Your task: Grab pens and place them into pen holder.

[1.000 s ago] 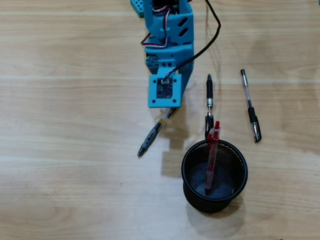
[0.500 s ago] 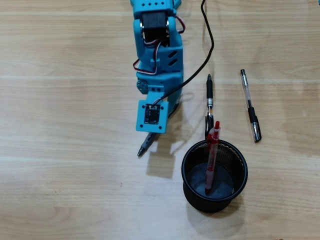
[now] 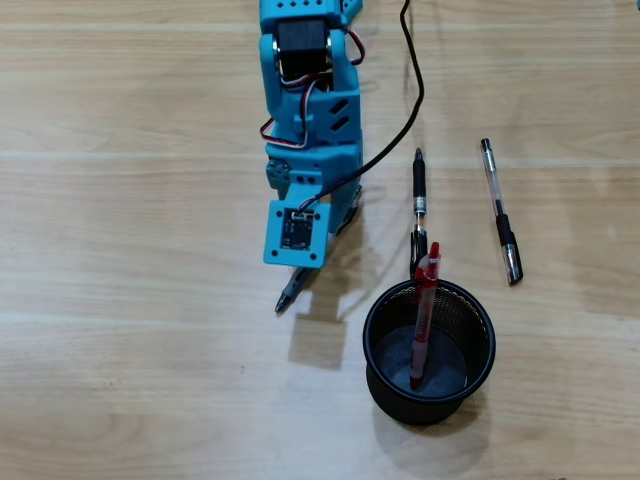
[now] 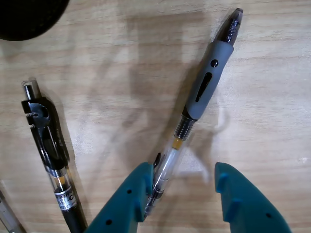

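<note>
Pincer [image 4: 182, 191] is gaping wide, holding nothing, its fingers straddling the tail of the grey pen [image 4: 204, 87] lying on the counter [image 4: 272, 73]. Black pen [image 4: 51, 150] is lying just left; pen holder [image 4: 26, 17] is sitting beyond, upper left.

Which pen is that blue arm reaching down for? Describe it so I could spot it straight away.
Start at the black mesh pen holder with the red pen standing in it, then look up and left, under the blue arm. There the grey-grip pen lies slanted between the open tool fingers. Unlike the black pen beside it, it has a thick grey grip and clear barrel.
</note>
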Action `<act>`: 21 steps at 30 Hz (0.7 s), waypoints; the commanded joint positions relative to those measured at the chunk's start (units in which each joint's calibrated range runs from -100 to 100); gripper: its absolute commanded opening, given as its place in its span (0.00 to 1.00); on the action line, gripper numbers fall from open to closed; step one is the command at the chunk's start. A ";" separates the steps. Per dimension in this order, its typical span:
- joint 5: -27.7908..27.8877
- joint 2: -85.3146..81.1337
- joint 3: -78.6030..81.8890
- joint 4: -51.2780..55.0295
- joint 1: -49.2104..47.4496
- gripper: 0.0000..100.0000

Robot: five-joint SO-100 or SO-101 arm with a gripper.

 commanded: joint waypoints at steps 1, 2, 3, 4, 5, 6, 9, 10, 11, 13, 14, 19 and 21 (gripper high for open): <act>0.29 1.75 -4.77 -0.53 0.05 0.15; 0.29 2.68 -5.85 -0.53 0.05 0.15; 0.29 3.68 -6.67 -0.53 0.05 0.15; 0.29 4.52 -7.30 -0.53 0.05 0.15; 0.29 5.28 -7.93 -0.53 -0.04 0.15; 0.29 6.04 -8.56 -0.53 -0.04 0.15; 0.29 7.88 -9.64 -0.53 -0.04 0.15; 0.29 8.30 -9.82 -0.53 0.05 0.15; 0.29 8.81 -9.82 -0.53 0.14 0.15; 0.29 9.82 -9.82 -0.53 0.32 0.15; 0.29 10.40 -9.82 -0.53 0.41 0.15; 0.14 13.01 -9.82 -0.53 0.50 0.15; 0.14 13.85 -9.82 -1.04 0.59 0.15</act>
